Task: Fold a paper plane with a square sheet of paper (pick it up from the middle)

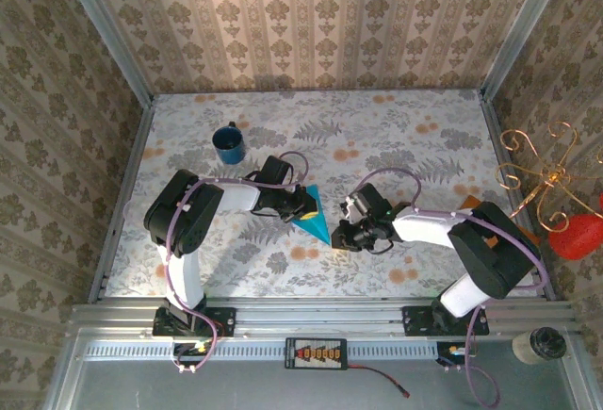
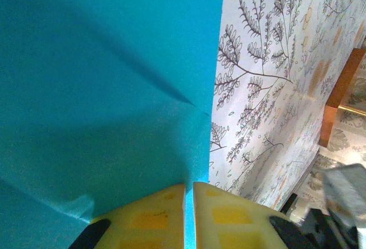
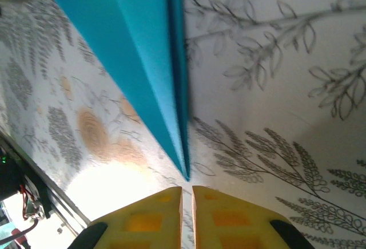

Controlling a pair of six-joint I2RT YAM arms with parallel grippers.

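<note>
A: Nearest the lens in the right wrist view are the two yellow fingertips of the right gripper [image 3: 187, 194]. They stand together with only a slit between them, and nothing but the flowered table [image 3: 274, 117] shows through it. That gripper holds nothing.

B: And the turquoise paper [image 3: 134, 48]?

A: It lies straight ahead of those jaws, folded into a narrow pointed wedge with a crease along its length. The sharp tip ends just short of the fingertips, close but apart. The long axis runs directly away from them, up the frame.

B: What about the other arm?

A: The left gripper [image 2: 189, 197] has its yellow fingers nearly closed with a sliver of turquoise in the gap, so it looks clamped on the paper's edge at the broad end. From above, the paper rests on the table between the two grippers. Its axis slants from the left gripper down to a tip aimed at the near edge and at the right gripper.

B: So which arm is placed for the tip?

A: The right one, as a judgement. It sits just beside the point while the left one anchors the wide end. To pinch or press along the crease, the right jaws would have to part and line up with that axis, because the tip meets them head-on. A closed push against the point could buckle such thin paper.
</note>
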